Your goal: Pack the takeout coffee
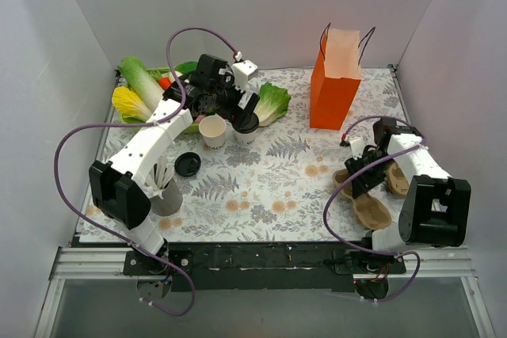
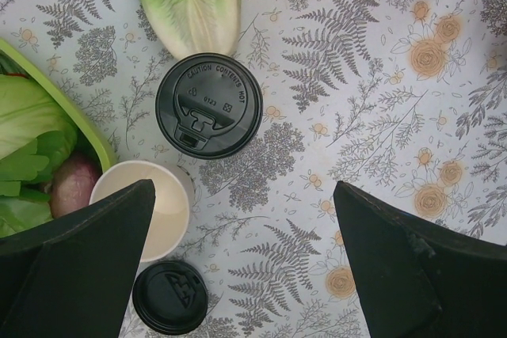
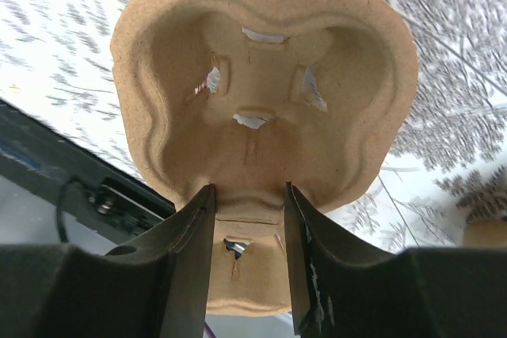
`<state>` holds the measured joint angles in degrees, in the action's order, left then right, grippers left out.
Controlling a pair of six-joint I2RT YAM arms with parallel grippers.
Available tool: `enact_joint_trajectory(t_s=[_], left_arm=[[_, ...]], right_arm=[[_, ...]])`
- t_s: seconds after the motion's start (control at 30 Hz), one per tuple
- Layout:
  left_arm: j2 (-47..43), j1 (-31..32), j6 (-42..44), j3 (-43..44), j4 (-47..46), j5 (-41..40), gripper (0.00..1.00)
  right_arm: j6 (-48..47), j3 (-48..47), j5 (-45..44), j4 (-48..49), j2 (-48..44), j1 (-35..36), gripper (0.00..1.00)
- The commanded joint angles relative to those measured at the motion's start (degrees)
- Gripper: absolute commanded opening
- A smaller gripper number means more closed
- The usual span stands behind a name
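Left gripper (image 2: 244, 195) hangs over the far left part of the tabletop (image 1: 293, 172), jaws spread as wide as they go, nothing between them. The coffee cup (image 2: 208, 104), black lid on, stands upright just ahead of that gap, not inside it, with a lettuce leaf (image 2: 190, 1) just beyond it. Here's the worry: the open cup (image 2: 146, 203) sits partly under one of the fingers (image 2: 75, 263), and a straight drop from here would likely land on its rim and tip it, or close on the wrong cup altogether. The loose lid (image 2: 169, 297) lies near that finger too. So the gripper needs to shift toward the lidded cup before going down, I'd say. Squeeze too hard and the paper wall buckles or the lid pops. Over at the near right corner, the right gripper (image 3: 247, 227) is clamped on the waist of a cardboard cup carrier (image 3: 261, 93). The orange bag (image 1: 334, 93) stands toward the far right corner, well apart from the coffee cup, and its handles shouldn't snag the cup on the way in
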<state>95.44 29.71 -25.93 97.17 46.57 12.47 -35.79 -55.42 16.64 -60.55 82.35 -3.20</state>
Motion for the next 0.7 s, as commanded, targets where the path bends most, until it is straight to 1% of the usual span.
enact_joint_trajectory(t_s=[0.0,0.03,0.07,0.1,0.13,0.17,0.2,0.23,0.27,0.3,0.33,0.37,0.4,0.43,0.47,0.5,0.53,0.57,0.63,0.67], left_arm=[[-4.47,-0.01,0.97,-0.40,0.72,-1.66,0.98],[-4.47,0.08,1.06,-0.48,0.72,-1.75,0.98],[-4.56,0.17,0.97,-0.66,0.72,-1.92,0.98],[-4.47,0.17,0.97,-0.66,0.81,-1.92,0.98],[-4.47,0.17,0.97,-0.66,0.81,-1.84,0.98],[-4.38,0.08,0.80,-0.57,0.81,-2.01,0.98],[-4.38,0.17,0.62,-0.49,0.81,-1.92,0.98],[-4.21,0.08,0.71,-0.40,0.81,-2.01,0.98],[-4.03,0.17,0.71,-0.31,0.81,-2.01,0.98],[-3.86,0.08,0.62,0.04,0.81,-2.18,0.98],[-3.77,0.08,0.71,0.04,0.81,-2.36,0.98],[-3.77,0.17,0.80,0.04,0.81,-2.62,0.98],[-3.68,0.17,1.06,0.04,0.81,-2.80,0.98],[-3.77,0.17,1.23,0.13,0.81,-2.80,0.98],[-3.77,0.08,1.24,0.04,0.81,-2.80,0.98],[-3.86,0.08,1.24,-0.13,0.72,-2.80,0.98],[-4.29,0.08,1.15,-0.48,0.20,-2.89,0.98],[-4.47,-0.01,0.97,-0.57,0.02,-2.89,0.98],[-5.43,-0.01,-0.96,-1.01,-0.77,-2.10,0.98],[-5.87,-0.01,-1.66,-1.27,-1.04,-1.49,0.98]], right_arm=[[2.04,2.24,-10.39,6.40,-1.66,-2.15,0.01],[1.95,2.16,-11.01,6.41,-1.58,-2.94,0.01],[1.52,1.81,-10.84,6.24,-1.40,-3.56,0.10],[1.43,1.02,-10.50,4.93,-0.79,-4.35,0.29],[1.08,0.40,-9.71,3.88,-0.44,-4.53,0.38],[0.46,-0.47,-6.22,2.56,-0.17,-4.62,0.46],[-0.93,-1.70,-4.45,0.89,0.27,-4.53,0.56],[-1.21,-4.41,-0.69,-1.47,0.27,-4.62,0.58],[-1.73,-6.52,1.27,-2.80,0.27,-4.62,0.60],[-2.00,-8.55,3.03,-3.51,0.36,-4.62,0.66],[-1.83,-13.00,6.00,-4.30,0.27,-4.45,0.71],[-1.65,-15.14,7.51,-4.31,0.36,-4.44,0.78],[-1.74,-17.16,9.09,-4.31,0.45,-4.10,0.91],[-1.83,-19.62,12.41,-4.05,0.71,-3.83,0.92],[-2.26,-24.16,14.19,-3.61,0.88,-3.48,0.93],[-2.70,-26.56,15.86,-2.47,1.15,-2.61,0.94],[-3.92,-28.41,18.92,-0.98,1.06,-1.99,0.94],[-4.72,-31.39,20.34,3.12,0.89,-1.46,0.95],[-5.17,-32.73,20.10,8.32,0.10,0.64,0.96],[-6.65,-33.43,19.05,13.31,0.10,1.61,0.96]])
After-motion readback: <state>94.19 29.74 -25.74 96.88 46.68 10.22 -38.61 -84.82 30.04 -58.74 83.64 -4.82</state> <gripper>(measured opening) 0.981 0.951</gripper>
